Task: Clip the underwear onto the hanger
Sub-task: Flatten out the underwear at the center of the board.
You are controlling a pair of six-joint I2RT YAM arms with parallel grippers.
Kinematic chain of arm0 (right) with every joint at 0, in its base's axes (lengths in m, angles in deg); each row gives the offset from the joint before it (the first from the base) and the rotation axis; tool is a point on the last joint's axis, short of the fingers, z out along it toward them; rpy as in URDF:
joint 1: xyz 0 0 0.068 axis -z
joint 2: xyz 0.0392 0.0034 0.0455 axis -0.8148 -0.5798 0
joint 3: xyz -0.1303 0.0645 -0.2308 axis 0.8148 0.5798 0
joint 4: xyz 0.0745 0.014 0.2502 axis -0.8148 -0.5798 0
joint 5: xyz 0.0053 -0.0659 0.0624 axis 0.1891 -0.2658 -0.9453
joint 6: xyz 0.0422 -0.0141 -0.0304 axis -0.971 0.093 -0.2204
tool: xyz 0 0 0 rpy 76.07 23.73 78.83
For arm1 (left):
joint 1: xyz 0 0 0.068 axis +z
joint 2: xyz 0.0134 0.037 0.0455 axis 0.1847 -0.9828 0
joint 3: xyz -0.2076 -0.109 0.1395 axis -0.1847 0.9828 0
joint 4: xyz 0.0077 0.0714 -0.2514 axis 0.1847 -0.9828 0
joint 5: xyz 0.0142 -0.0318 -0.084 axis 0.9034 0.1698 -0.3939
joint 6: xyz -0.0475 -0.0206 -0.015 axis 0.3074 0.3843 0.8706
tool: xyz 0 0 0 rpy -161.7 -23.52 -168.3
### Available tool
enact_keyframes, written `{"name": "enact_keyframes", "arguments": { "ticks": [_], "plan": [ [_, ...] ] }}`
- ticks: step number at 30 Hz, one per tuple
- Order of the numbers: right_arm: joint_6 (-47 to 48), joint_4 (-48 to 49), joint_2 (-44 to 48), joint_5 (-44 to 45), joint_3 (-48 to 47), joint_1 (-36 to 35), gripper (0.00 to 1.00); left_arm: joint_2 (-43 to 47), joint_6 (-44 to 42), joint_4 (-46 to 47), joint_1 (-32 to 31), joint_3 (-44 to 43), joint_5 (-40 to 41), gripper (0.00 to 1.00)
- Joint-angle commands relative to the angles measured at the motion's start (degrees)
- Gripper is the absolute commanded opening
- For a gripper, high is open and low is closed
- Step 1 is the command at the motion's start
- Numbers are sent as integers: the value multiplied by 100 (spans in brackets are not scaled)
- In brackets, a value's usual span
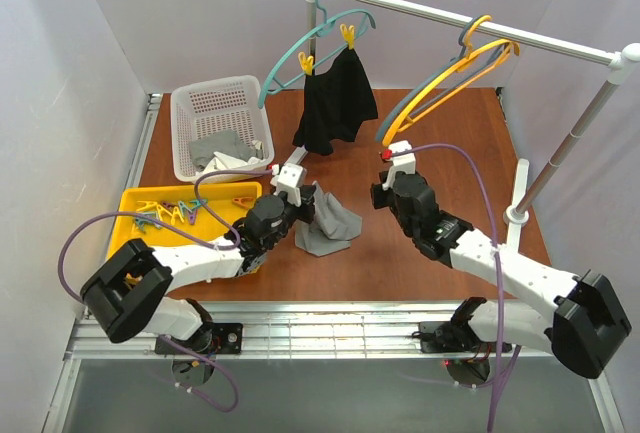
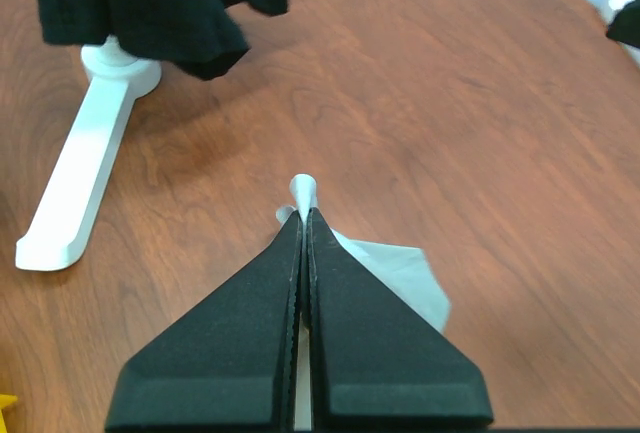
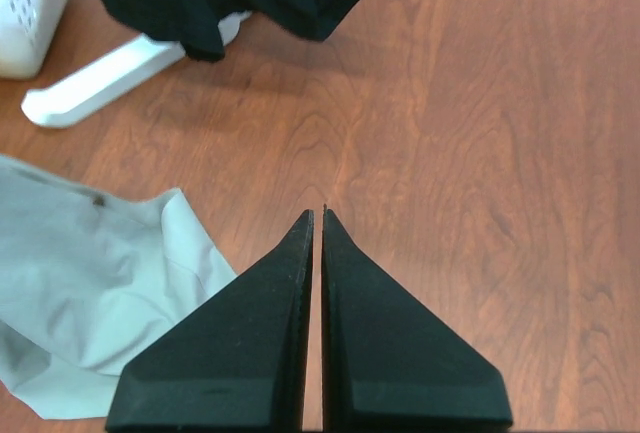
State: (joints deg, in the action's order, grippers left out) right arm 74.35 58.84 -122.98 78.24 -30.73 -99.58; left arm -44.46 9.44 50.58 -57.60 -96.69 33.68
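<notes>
The grey underwear [image 1: 328, 225] lies in a heap at the middle of the table, with one corner pulled up. My left gripper [image 1: 308, 195] is shut on that corner. In the left wrist view the fabric [image 2: 400, 268] pokes out past the closed tips [image 2: 304, 215]. My right gripper [image 1: 382, 196] is shut on nothing just right of the heap; its wrist view shows the closed tips [image 3: 318, 215] over bare wood and the underwear [image 3: 90, 283] to the left. The yellow-orange hanger [image 1: 450, 78] hangs on the rail [image 1: 540, 41] at the back right.
A black garment [image 1: 337, 103] hangs clipped to a teal hanger [image 1: 310, 43] at the back centre. A white basket [image 1: 220, 123] holding grey cloth stands at the back left. A yellow tray [image 1: 135, 203] of clips sits front left. The rack's white foot [image 2: 80, 173] rests on the table.
</notes>
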Motion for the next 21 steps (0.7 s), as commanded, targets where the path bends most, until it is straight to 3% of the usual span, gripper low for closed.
{"name": "enact_keyframes", "arguments": {
  "ticks": [1, 8, 11, 13, 14, 15, 21],
  "plan": [
    [47, 517, -310, -428, 18, 72, 1, -291, -123, 312, 178, -96, -161, 0],
    [-129, 693, -960, -911, 202, 81, 1, -1240, 175, 655, 644, -166, 305, 0],
    [-305, 755, -1075, -1341, 369, 72, 1, -1741, 220, 690, 864, -403, 376, 19],
    [-401, 781, -1154, -1492, 466, 45, 1, -1943, 150, 830, 882, -534, 315, 39],
    [-437, 781, -1189, -1510, 492, 11, 1, -1962, 123, 892, 882, -535, 271, 44],
    [-472, 790, -1224, -1545, 519, 2, 1, -1936, 114, 954, 873, -535, 236, 58],
    [-648, 913, -1620, -1747, 633, -95, 1, -1198, 70, 1033, 794, -255, 209, 64]
  ]
}}
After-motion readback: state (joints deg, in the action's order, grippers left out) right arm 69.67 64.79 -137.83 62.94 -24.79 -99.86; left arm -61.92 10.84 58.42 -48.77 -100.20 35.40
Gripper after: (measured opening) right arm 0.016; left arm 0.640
